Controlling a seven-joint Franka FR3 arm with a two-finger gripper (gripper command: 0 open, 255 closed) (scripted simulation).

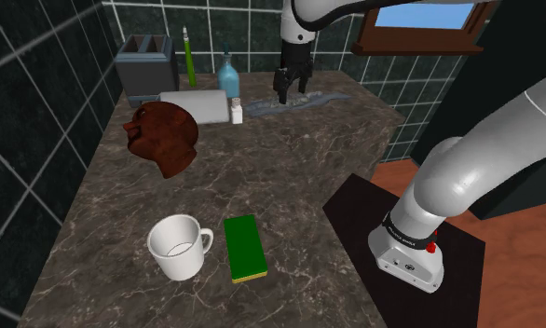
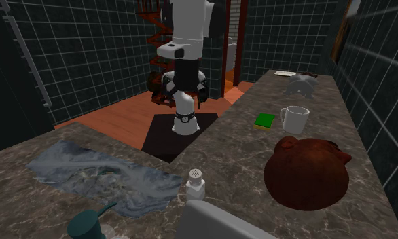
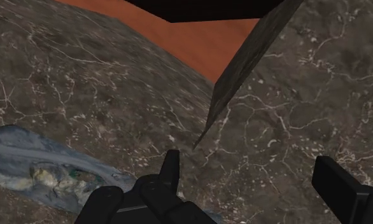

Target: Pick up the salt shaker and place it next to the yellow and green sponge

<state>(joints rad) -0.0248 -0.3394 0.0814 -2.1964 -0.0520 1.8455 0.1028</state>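
The salt shaker (image 1: 236, 112) is a small white upright body with a rounded, hole-dotted cap (image 2: 195, 182); it stands at the back of the dark, white-veined marble counter (image 1: 290, 177), just beside a pale, smooth, round-edged box (image 1: 195, 104) and at the edge of a crumpled grey-blue cloth (image 1: 294, 102). The black gripper (image 1: 293, 91) hangs over that cloth, on the shoulder view's right of the shaker; in the wrist view its fingers stand spread apart with nothing between them (image 3: 249, 162). A glossy brown, lumpy animal-head shape (image 1: 164, 138) lies nearer the middle. Well apart at the counter's near end, the flat rectangular sponge (image 1: 244, 247), green on top and yellow along its side, lies just beside a white handled mug (image 1: 178, 247).
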